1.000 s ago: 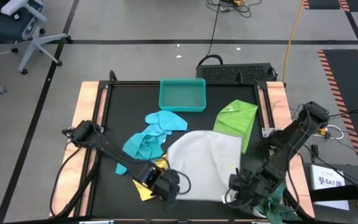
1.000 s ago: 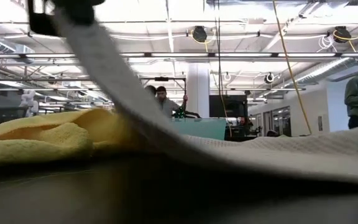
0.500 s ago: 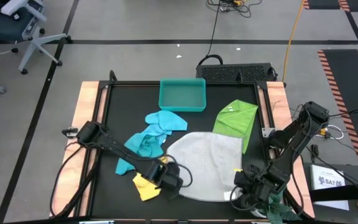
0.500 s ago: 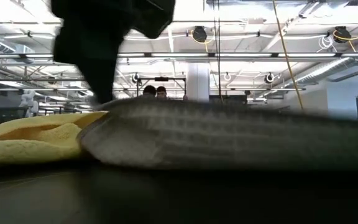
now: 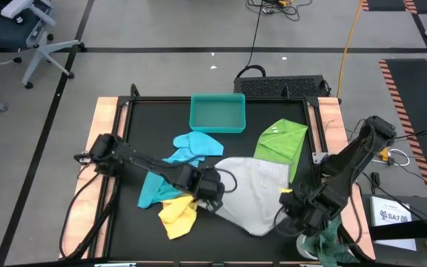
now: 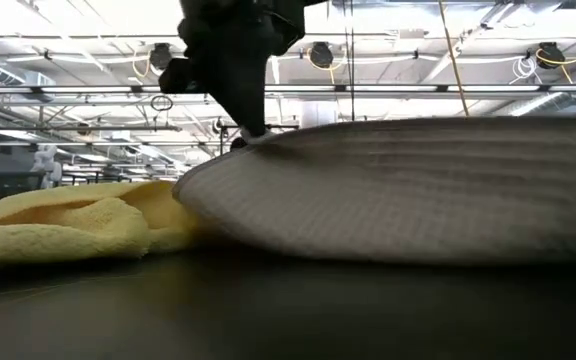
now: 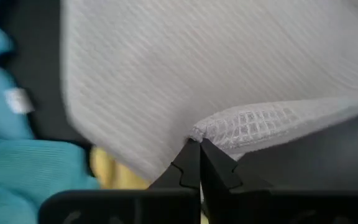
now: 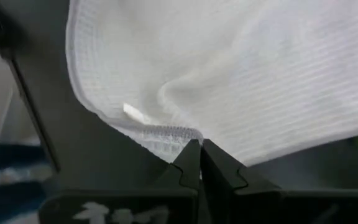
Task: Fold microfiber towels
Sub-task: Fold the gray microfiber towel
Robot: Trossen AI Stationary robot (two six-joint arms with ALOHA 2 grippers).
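A pale grey towel [image 5: 254, 194] lies mid-table with its near edge raised; in the low view [image 6: 418, 190] it bulges as a rounded fold. My left gripper [image 5: 210, 190] is shut on its near-left corner. My right gripper [image 5: 291, 205] is shut on its near-right corner. A yellow towel [image 5: 176, 216] lies crumpled beside the left gripper. A turquoise towel [image 5: 165, 178] and a light blue towel [image 5: 199, 142] lie bunched at centre left. A lime green towel [image 5: 282, 142] lies at the right rear. My left gripper pinches the grey towel's hemmed corner [image 7: 229, 127] between its two fingertips. In the low view the fingers [image 6: 243, 125] come from above. The corner is lifted off the table, and the cloth curves down from it to the table. My right gripper pinches the grey towel's stitched hem [image 8: 166, 134] at a corner, next to a small white label [image 8: 135, 113], between its two fingertips. The corner is lifted clear, and the cloth beyond it spreads away slack.
A rigid teal tray [image 5: 217, 113] stands at the far middle. A mottled green-and-white rag [image 5: 332, 248] hangs at the near right edge by the right arm. Bare black table shows at the near middle [image 5: 228, 241] and at the far left.
Both grippers have carried the grey towel's near corners toward the table's far edge, the left one farther and also rightward. The towel's near edge is lifted and is folding over its far part, which has stayed put. The yellow towel is now uncovered.
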